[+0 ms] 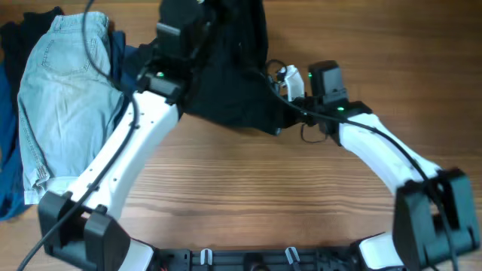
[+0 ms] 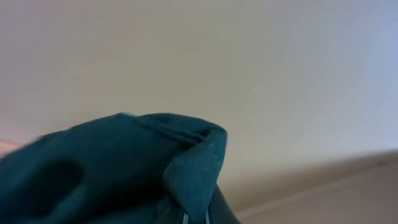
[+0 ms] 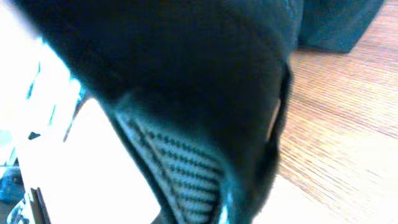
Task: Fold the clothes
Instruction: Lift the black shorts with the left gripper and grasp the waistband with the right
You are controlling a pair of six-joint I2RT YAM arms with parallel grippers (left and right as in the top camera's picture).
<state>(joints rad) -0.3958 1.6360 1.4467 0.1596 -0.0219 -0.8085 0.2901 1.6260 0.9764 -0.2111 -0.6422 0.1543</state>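
A dark teal-black garment (image 1: 230,83) hangs lifted between both arms at the back middle of the wooden table (image 1: 248,196). My left gripper (image 1: 197,22) is shut on its upper edge. In the left wrist view a fold of the cloth (image 2: 112,168) is pinched between the fingers (image 2: 196,216). My right gripper (image 1: 280,79) grips the garment's right edge. In the right wrist view the cloth (image 3: 186,56) shows a ribbed band and hides most of the jaws.
Light blue jeans (image 1: 64,83) lie on a pile of dark blue clothes (image 1: 9,113) at the far left. The wooden table top (image 3: 348,112) shows to the right of the right gripper.
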